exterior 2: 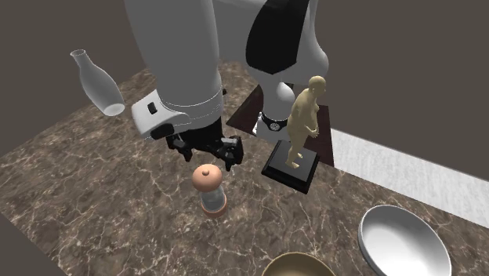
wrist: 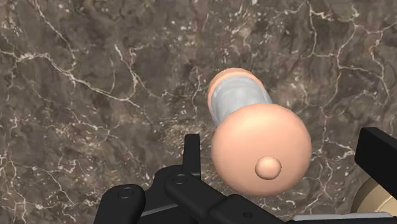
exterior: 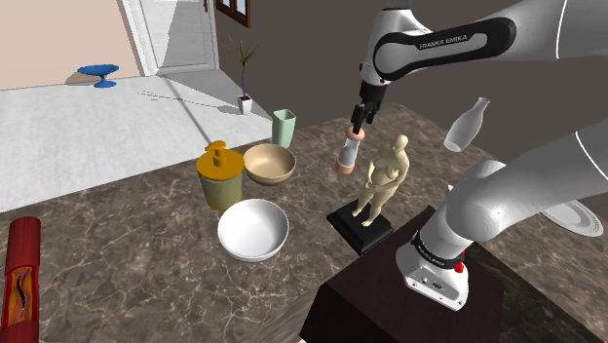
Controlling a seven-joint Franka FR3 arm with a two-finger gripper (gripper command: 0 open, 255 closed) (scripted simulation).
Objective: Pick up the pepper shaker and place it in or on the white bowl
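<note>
The all-black gripper (exterior: 358, 119) hangs, fingers (wrist: 193, 153) spread, just above an upright peach-capped, grey-bodied pepper shaker (exterior: 348, 151). A glossy white bowl (exterior: 252, 229) sits well apart.

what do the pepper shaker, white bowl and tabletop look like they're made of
Shaker: smooth matte peach cap and base, maybe plastic or painted wood; pale grey middle, possibly glass. Bowl: plain white with a soft sheen, likely glazed ceramic. Tabletop: dark brown with pale veins, like polished marble.
</note>
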